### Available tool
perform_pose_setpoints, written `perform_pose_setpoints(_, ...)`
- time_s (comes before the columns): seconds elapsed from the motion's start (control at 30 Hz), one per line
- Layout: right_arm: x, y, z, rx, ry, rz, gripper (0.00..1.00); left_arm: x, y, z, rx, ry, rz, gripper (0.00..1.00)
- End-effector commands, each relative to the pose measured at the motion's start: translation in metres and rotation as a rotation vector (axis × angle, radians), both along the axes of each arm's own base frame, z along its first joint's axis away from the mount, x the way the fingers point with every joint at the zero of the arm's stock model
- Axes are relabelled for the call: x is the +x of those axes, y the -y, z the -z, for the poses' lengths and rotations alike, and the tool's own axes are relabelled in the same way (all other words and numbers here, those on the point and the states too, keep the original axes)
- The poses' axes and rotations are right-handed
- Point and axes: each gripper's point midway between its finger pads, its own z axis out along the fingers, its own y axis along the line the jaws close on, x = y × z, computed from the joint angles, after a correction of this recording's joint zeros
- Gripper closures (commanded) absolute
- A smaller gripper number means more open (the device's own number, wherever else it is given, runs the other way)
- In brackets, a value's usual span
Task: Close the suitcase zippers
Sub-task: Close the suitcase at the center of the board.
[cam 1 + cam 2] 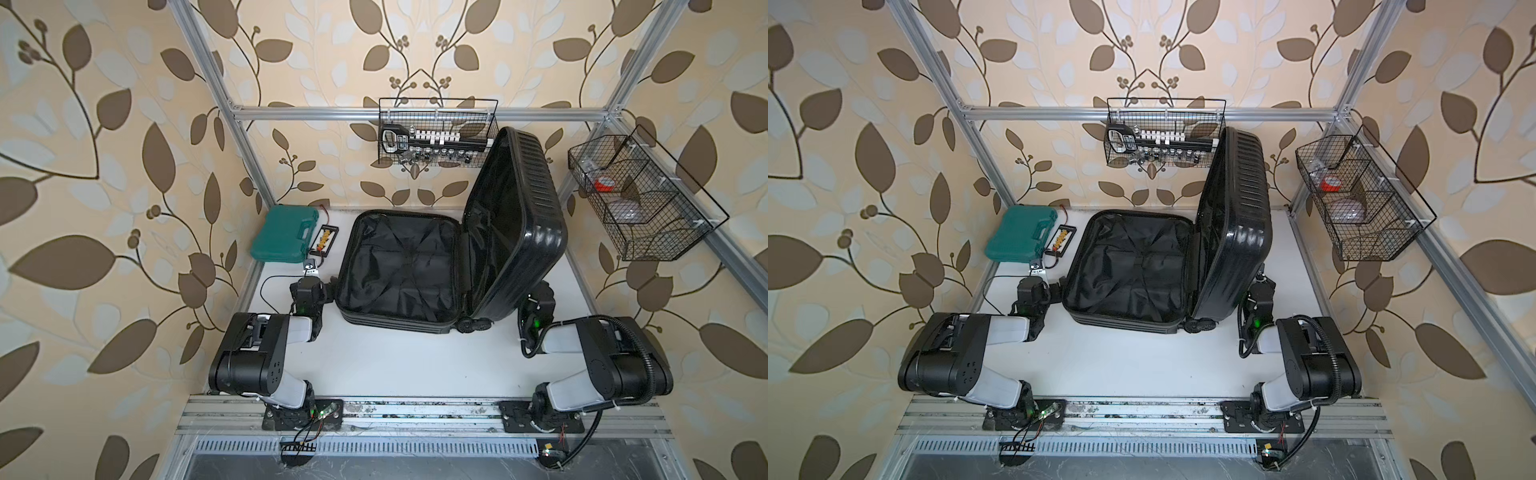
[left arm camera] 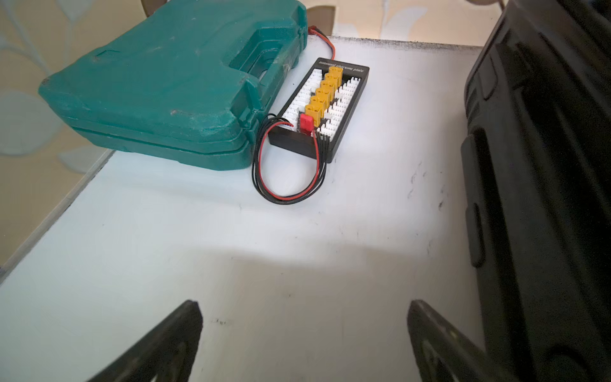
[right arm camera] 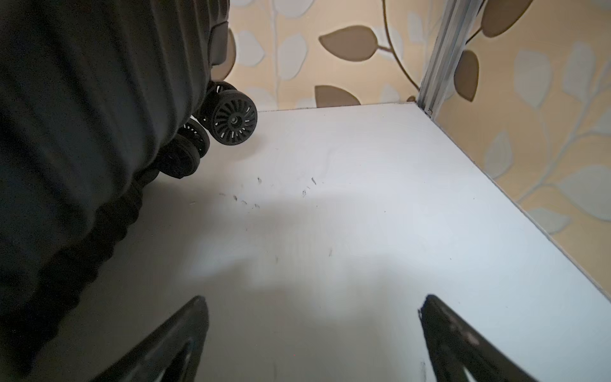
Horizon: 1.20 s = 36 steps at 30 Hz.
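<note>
In both top views the suitcase lies open on the desk, one half flat with its lining up, the other tilted up on the right.

Left wrist view: the left claw gapes wide and empty over bare desk, with the suitcase just beside it.

Right wrist view: the right claw gapes wide and empty, near the wheels.

glossy ribbed hard-shell suitcase, creased cloth lining, scuffed teal plastic case
</note>
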Motion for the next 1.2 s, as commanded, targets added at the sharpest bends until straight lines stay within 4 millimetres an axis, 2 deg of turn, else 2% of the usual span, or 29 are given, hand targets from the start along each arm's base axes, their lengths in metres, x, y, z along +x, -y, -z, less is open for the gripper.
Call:
perform_pose_setpoints(0.0,0.005,-0.006,-0.008,-0.017,0.023,-0.028,0.00,0.008,0.008,-0.012,-0.018,0.043,0.022,0.01)
perform_pose_setpoints(0.57,0.005,-0.006,-0.008,-0.016,0.024,-0.028,0.00,0.007,0.008,-0.013,-0.018,0.047,0.022,0.01)
perform_pose_setpoints(0.63,0.004,-0.007,-0.009,-0.018,0.027,-0.029,0.00,0.006,0.000,-0.022,-0.010,0.067,-0.022,0.01)
perform_pose_setpoints(0.77,0.004,0.004,-0.017,-0.012,0.024,0.039,0.00,-0.012,-0.031,-0.050,-0.004,0.052,-0.234,0.01)
perform_pose_setpoints(0.87,0.000,0.010,-0.023,-0.008,0.037,0.073,0.00,-0.025,-0.038,-0.069,-0.023,0.093,-0.290,0.01)
perform_pose_setpoints(0.93,-0.002,0.010,-0.024,-0.006,0.042,0.079,0.00,-0.027,-0.029,-0.081,-0.070,0.078,-0.244,0.01)
perform_pose_setpoints(1.1,-0.001,0.011,-0.025,-0.006,0.038,0.080,0.00,-0.022,0.035,-0.106,-0.290,0.052,0.066,0.01)
perform_pose_setpoints(1.17,-0.002,0.010,-0.026,-0.006,0.038,0.077,0.00,-0.019,0.053,-0.111,-0.330,0.028,0.161,0.01)
